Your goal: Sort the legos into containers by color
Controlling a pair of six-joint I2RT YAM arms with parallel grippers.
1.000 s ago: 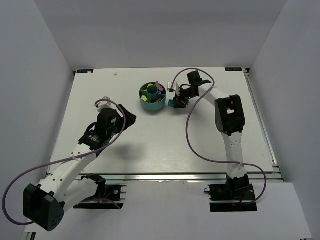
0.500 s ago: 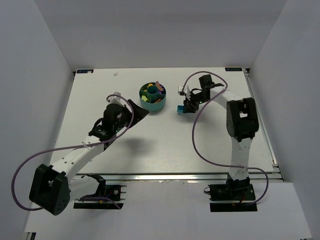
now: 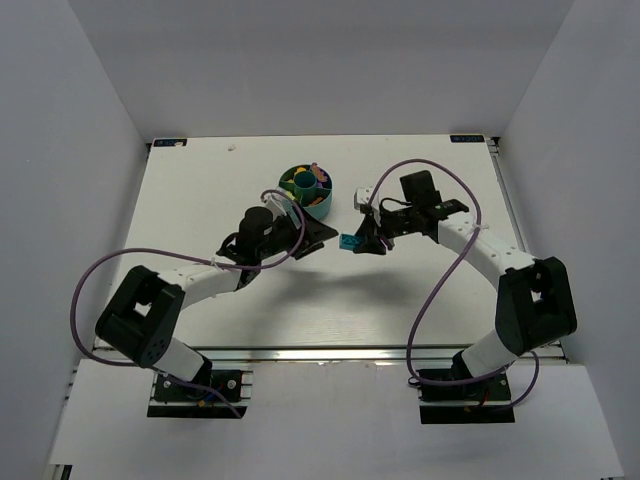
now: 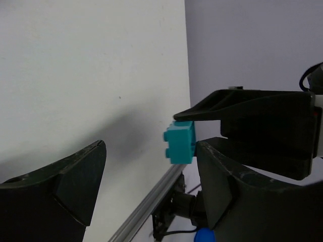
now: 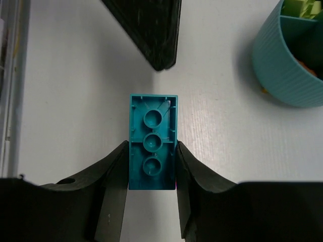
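My right gripper (image 3: 356,243) is shut on a teal-blue lego (image 5: 152,147), underside up in the right wrist view, above the table just right of centre. The same lego shows in the top view (image 3: 347,241) and in the left wrist view (image 4: 179,142). My left gripper (image 3: 318,232) is open and empty, its fingertips close to the held lego, on its left. The round teal divided bowl (image 3: 319,205) stands behind both grippers and holds several coloured legos. Its wall shows at the upper right of the right wrist view (image 5: 287,60).
The left gripper's finger (image 5: 151,30) lies just beyond the held lego in the right wrist view. A metal rail (image 3: 330,352) runs along the table's near edge. White walls close in the table on the left, right and back.
My right gripper has carried the teal-blue lego toward the table's middle and nearer. My left gripper has moved right, toward the lego, and stays open.
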